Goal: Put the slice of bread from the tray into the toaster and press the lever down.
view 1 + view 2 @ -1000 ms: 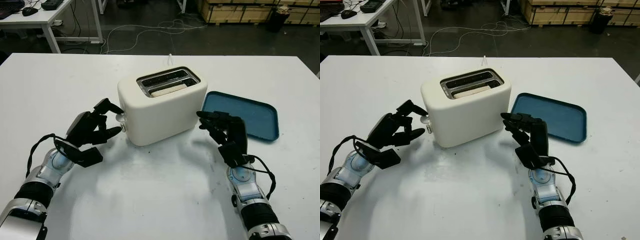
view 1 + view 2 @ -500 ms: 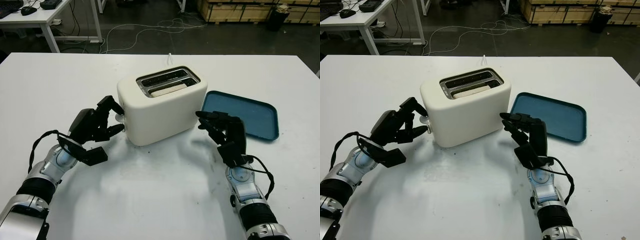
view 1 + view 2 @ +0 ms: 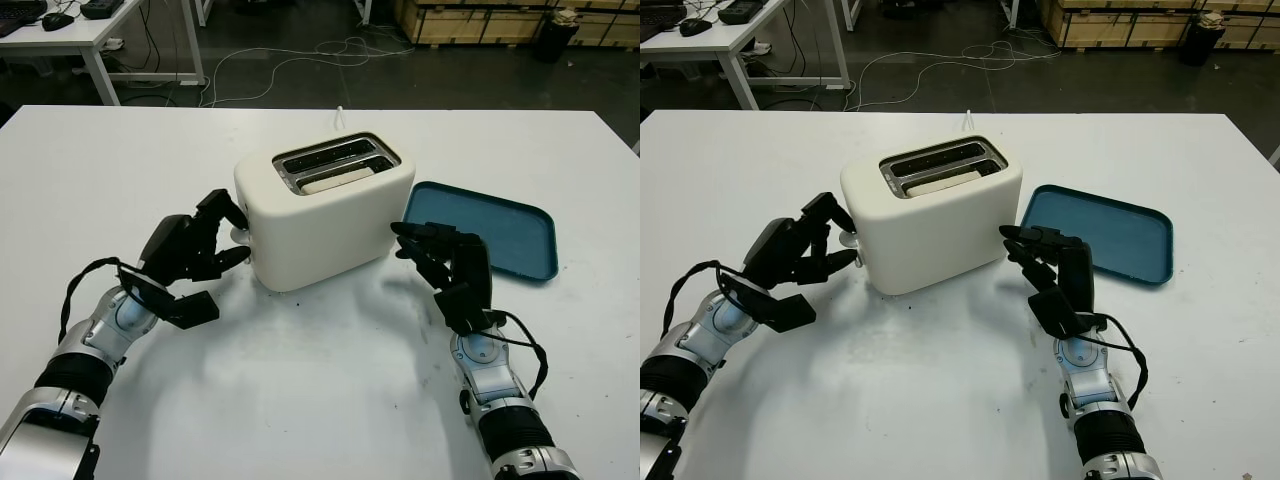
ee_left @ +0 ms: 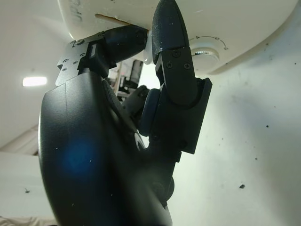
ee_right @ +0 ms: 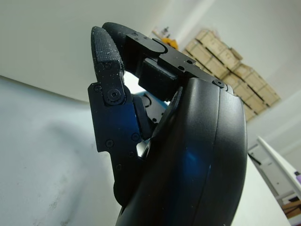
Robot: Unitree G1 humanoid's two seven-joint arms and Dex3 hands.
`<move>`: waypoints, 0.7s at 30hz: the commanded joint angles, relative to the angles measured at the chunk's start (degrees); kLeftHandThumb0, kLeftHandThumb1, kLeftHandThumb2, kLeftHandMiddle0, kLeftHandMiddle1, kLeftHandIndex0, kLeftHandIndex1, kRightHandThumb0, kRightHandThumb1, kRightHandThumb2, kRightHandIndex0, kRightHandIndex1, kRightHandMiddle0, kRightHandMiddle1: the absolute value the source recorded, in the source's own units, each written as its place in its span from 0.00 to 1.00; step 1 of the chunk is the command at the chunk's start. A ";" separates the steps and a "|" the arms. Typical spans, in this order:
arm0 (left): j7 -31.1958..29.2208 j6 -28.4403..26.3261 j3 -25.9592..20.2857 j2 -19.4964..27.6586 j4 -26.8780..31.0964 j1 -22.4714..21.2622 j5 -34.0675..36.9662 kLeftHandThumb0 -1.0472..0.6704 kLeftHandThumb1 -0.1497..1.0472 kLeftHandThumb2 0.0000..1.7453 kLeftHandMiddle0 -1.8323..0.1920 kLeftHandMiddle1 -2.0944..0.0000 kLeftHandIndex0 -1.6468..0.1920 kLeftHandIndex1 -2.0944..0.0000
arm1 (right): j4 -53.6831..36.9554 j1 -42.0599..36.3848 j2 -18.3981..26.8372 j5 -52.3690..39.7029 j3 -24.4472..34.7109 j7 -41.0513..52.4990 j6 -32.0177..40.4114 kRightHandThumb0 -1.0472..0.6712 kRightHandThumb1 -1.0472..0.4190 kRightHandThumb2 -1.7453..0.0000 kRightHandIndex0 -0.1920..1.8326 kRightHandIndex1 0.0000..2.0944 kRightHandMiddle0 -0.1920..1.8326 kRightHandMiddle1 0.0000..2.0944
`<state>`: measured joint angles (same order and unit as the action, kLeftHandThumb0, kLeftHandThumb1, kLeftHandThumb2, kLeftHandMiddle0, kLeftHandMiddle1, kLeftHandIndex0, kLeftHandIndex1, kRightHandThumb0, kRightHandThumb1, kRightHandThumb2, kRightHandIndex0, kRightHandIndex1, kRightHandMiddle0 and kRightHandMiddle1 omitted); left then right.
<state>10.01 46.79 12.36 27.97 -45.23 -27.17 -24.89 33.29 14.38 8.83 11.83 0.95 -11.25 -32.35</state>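
The cream toaster (image 3: 325, 210) stands mid-table with a bread slice (image 3: 338, 180) sunk in its nearer slot. Right of it lies the blue tray (image 3: 490, 228) with nothing on it. My left hand (image 3: 235, 236) is closed at the toaster's left end. Its upper fingers (image 4: 167, 33) lie against the end wall just above the small white lever (image 3: 238, 236), and the thumb is below it. A dial (image 4: 204, 52) sits beside the lever. My right hand (image 3: 415, 245) is open and upright by the toaster's right front corner, between toaster and tray, its fingertips against the toaster.
The white table (image 3: 320, 400) has bare room in front of the toaster and on both sides. A white cord (image 3: 340, 118) leaves the toaster's back. Beyond the far edge are a dark floor with cables, another desk (image 3: 90, 40) and wooden crates (image 3: 480, 20).
My left hand has closed a little at the toaster's end wall, with the fingers now around the lever. The right hand and the toaster have stayed put.
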 commanded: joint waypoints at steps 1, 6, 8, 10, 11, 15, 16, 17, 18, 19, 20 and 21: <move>-0.65 -1.43 2.28 -3.04 -1.27 0.70 -2.14 0.18 0.89 0.33 0.35 0.17 0.36 0.17 | -0.52 0.08 -0.30 -0.57 0.36 -0.32 -0.06 0.30 0.09 0.98 0.59 0.42 0.70 0.00; -1.23 -13.04 9.11 -6.10 -11.53 -0.87 -8.74 0.19 0.89 0.31 0.28 0.22 0.24 0.28 | -0.41 -0.06 -0.23 -0.76 0.52 -0.18 -0.07 0.30 0.09 0.98 0.59 0.42 0.70 0.00; -0.66 -16.33 12.20 -7.09 -15.03 -1.52 -10.76 0.19 0.89 0.31 0.25 0.24 0.19 0.35 | -0.33 -0.07 -0.14 -1.04 0.64 0.08 -0.24 0.30 0.09 0.98 0.59 0.42 0.70 0.00; -0.23 -17.54 13.98 -7.59 -16.23 -1.48 -11.34 0.19 0.89 0.30 0.23 0.24 0.15 0.36 | -0.49 -0.17 -0.11 -0.97 0.65 0.02 -0.03 0.30 0.09 0.98 0.59 0.41 0.70 0.00; -0.14 -17.95 14.50 -7.72 -16.21 -1.33 -11.26 0.19 0.89 0.30 0.23 0.24 0.14 0.36 | -0.41 -0.18 -0.16 -1.05 0.66 0.08 -0.06 0.30 0.09 0.98 0.59 0.41 0.70 0.00; 0.00 -17.73 15.23 -7.77 -16.36 -1.09 -10.07 0.20 0.89 0.30 0.22 0.22 0.13 0.37 | -0.28 -0.19 -0.46 -1.05 0.49 0.15 0.20 0.31 0.09 0.98 0.58 0.41 0.70 0.00; 0.07 -17.76 15.27 -7.76 -16.33 -1.11 -9.94 0.20 0.89 0.30 0.22 0.22 0.13 0.36 | -0.24 -0.17 -0.41 -0.74 0.42 -0.09 0.21 0.31 0.09 0.99 0.59 0.41 0.70 0.00; 0.27 -17.72 15.32 -7.69 -16.32 -1.11 -9.88 0.19 0.89 0.30 0.23 0.22 0.14 0.37 | -0.15 -0.12 -0.36 -0.58 0.39 -0.22 0.10 0.31 0.09 0.99 0.59 0.41 0.70 0.00; 0.58 -17.70 15.40 -7.60 -16.30 -1.09 -9.90 0.19 0.89 0.30 0.24 0.23 0.16 0.38 | -0.11 -0.09 -0.31 -0.53 0.39 -0.27 0.02 0.31 0.09 0.99 0.59 0.41 0.70 0.00; 0.93 -17.62 15.48 -7.51 -16.32 -1.07 -9.91 0.19 0.89 0.31 0.24 0.23 0.16 0.38 | -0.14 -0.10 -0.32 -0.64 0.43 -0.20 0.06 0.31 0.09 0.99 0.59 0.41 0.70 0.00; 1.18 -17.52 15.55 -7.42 -16.33 -1.06 -9.85 0.19 0.89 0.30 0.24 0.23 0.16 0.38 | -0.19 -0.13 -0.33 -0.75 0.47 -0.12 0.12 0.31 0.09 0.98 0.59 0.41 0.70 0.00; 1.29 -17.44 15.63 -7.34 -16.34 -1.05 -9.73 0.19 0.89 0.30 0.24 0.23 0.16 0.38 | -0.23 -0.15 -0.31 -0.77 0.48 -0.09 0.16 0.31 0.09 0.98 0.59 0.41 0.70 0.00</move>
<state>16.78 38.48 20.75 25.60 -56.18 -32.78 -27.17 33.30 14.28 8.80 11.84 1.01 -11.19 -32.35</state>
